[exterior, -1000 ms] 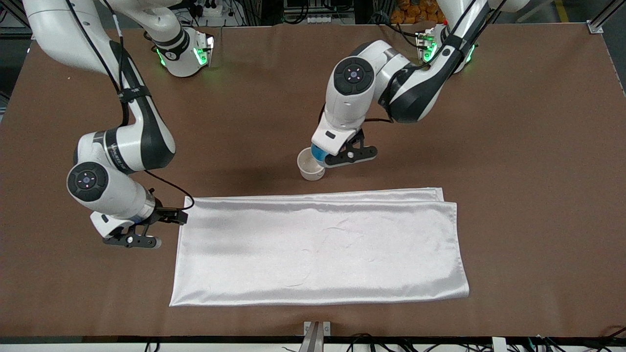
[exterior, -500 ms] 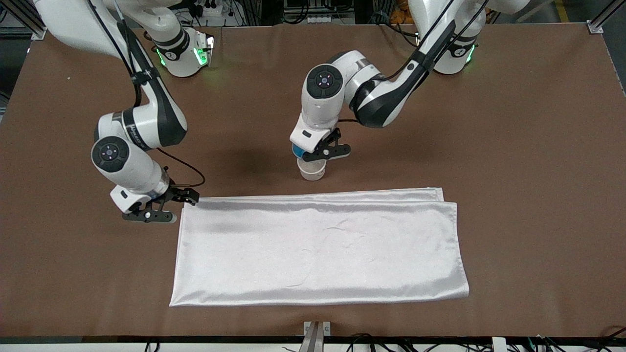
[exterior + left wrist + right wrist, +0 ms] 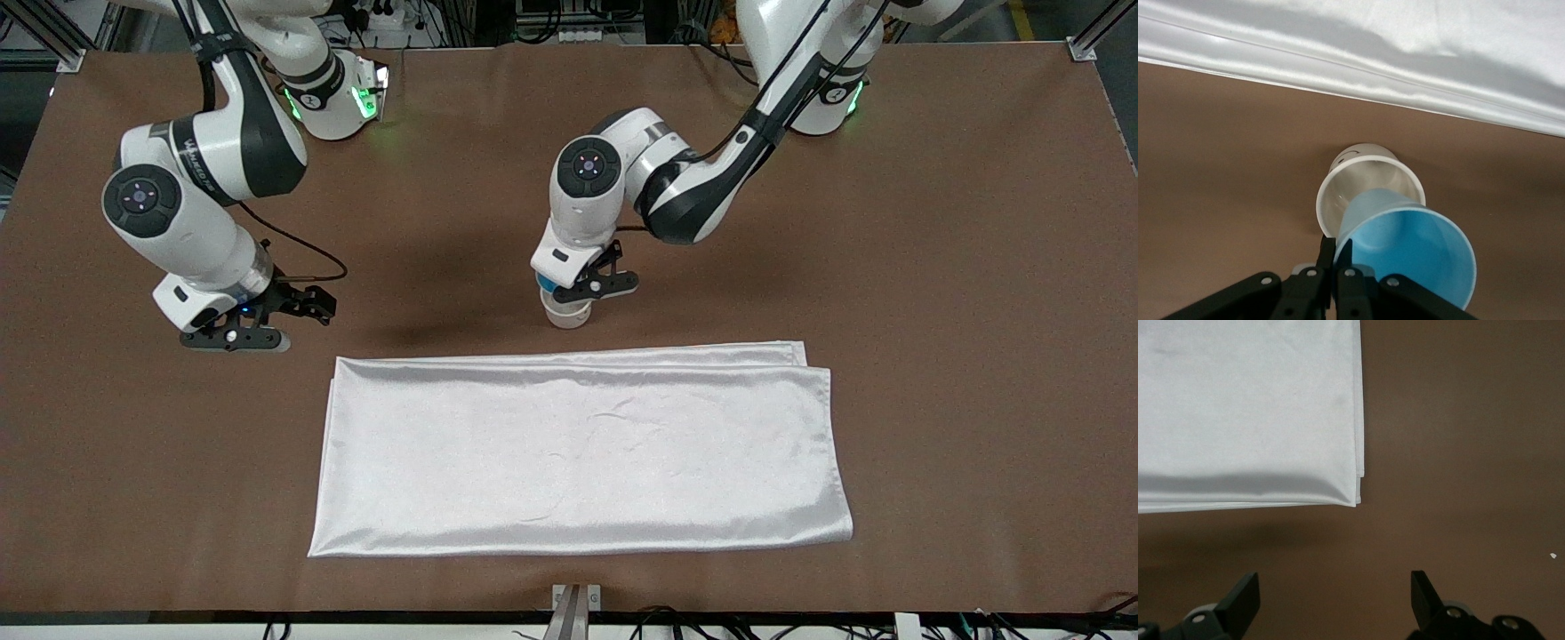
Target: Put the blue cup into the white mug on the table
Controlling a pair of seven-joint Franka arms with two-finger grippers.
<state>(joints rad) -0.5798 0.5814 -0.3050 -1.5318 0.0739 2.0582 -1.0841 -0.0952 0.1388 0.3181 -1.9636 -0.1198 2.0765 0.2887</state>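
My left gripper (image 3: 569, 293) is shut on the rim of the blue cup (image 3: 544, 283) and holds it tilted over the white mug (image 3: 566, 314), which stands on the brown table (image 3: 933, 293). In the left wrist view the blue cup (image 3: 1411, 250) has its bottom just inside the mug's mouth (image 3: 1365, 190), with the gripper (image 3: 1336, 250) pinching the cup's wall. The mug's handle is hidden. My right gripper (image 3: 267, 322) is open and empty, up over the table toward the right arm's end; its spread fingertips (image 3: 1245, 593) show in the right wrist view.
A shiny white folded cloth (image 3: 582, 449) lies nearer the front camera than the mug. Its corner (image 3: 1355, 497) shows in the right wrist view, close to the right gripper.
My left gripper has carried the blue cup over the mug and lowered it into the mouth. My right arm has lifted away from the cloth's corner toward its own base.
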